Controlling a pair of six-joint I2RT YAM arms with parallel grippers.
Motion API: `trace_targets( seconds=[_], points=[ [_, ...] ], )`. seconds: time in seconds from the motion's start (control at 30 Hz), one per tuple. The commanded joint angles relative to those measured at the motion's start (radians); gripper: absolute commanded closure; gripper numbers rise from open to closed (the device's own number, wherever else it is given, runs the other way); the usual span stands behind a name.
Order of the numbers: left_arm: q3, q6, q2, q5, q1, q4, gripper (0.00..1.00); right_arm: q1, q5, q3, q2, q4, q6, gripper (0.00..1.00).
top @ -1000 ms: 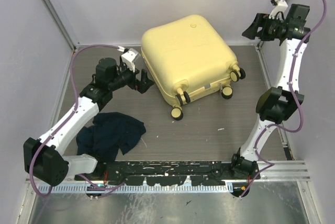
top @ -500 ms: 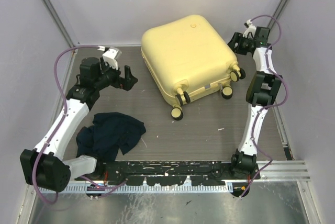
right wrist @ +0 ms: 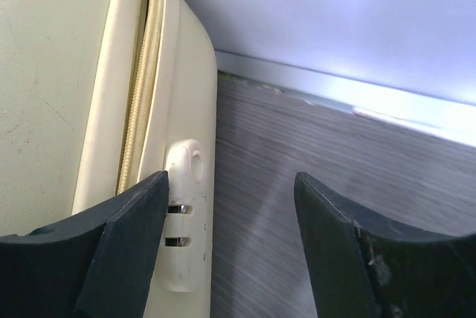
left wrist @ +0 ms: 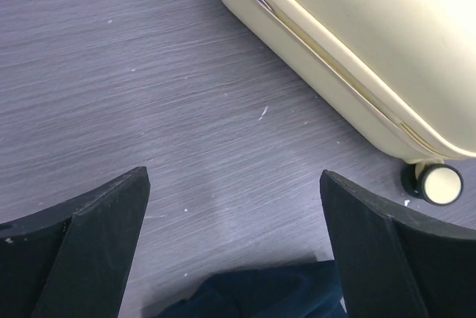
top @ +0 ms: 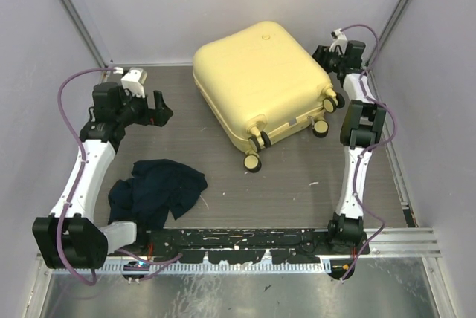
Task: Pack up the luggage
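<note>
Lying closed and flat at the worktop's (top: 297,184) far centre, the luggage (top: 256,80) appears rigid, slick and bulky, so grip at the zipper seam (right wrist: 141,73) or side foot (right wrist: 184,221); left pincer (left wrist: 234,177) and right pincer (right wrist: 230,180) both stand apart, empty.

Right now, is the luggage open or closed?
Closed. The luggage lies flat with both shells together, and the right wrist view shows its zipper running shut along the seam.
</note>
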Motion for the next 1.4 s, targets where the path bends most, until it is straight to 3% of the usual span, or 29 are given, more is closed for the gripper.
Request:
trace_targets(
  seconds=[0.0, 0.13, 0.27, 0.47, 0.8, 0.93, 1.07, 1.2, 1.23, 1.37],
  points=[
    [0.034, 0.002, -0.044, 0.059, 0.065, -0.001, 0.03, 0.24, -0.204, -0.012, 0.018, 0.158, 0.145, 0.26],
    [0.058, 0.033, -0.047, 0.087, 0.073, -0.013, 0.03, 0.31, -0.202, 0.059, 0.041, 0.184, 0.192, 0.26],
    [0.099, 0.07, -0.035, 0.11, 0.073, -0.026, 0.03, 0.293, -0.114, 0.109, 0.004, 0.152, 0.16, 0.22],
    [0.208, 0.208, 0.039, 0.194, 0.036, -0.109, 0.02, 0.146, -0.024, 0.043, -0.135, 0.009, 0.022, 0.15],
    [0.438, 0.374, 0.176, 0.2, -0.065, -0.228, 0.02, -0.122, -0.002, -0.291, -0.589, -0.258, -0.23, 0.03],
    [0.552, 0.382, 0.237, 0.291, -0.074, -0.301, 0.02, -0.24, -0.084, -0.489, -0.771, -0.231, -0.197, 0.0],
    [0.58, 0.396, 0.259, 0.361, -0.09, -0.304, 0.02, -0.347, -0.317, -0.658, -0.854, -0.273, -0.127, 0.0],
    [0.563, 0.548, 0.249, 0.273, -0.18, -0.36, 0.02, -0.347, -0.427, -0.763, -0.879, -0.579, -0.309, 0.05],
    [0.561, 0.584, 0.247, 0.251, -0.221, -0.396, 0.02, -0.34, -0.431, -0.862, -0.929, -0.566, -0.321, 0.06],
    [0.528, 0.639, 0.231, 0.243, -0.3, -0.442, 0.02, -0.296, -0.382, -1.315, -1.187, -0.055, -0.013, 0.05]
  ],
)
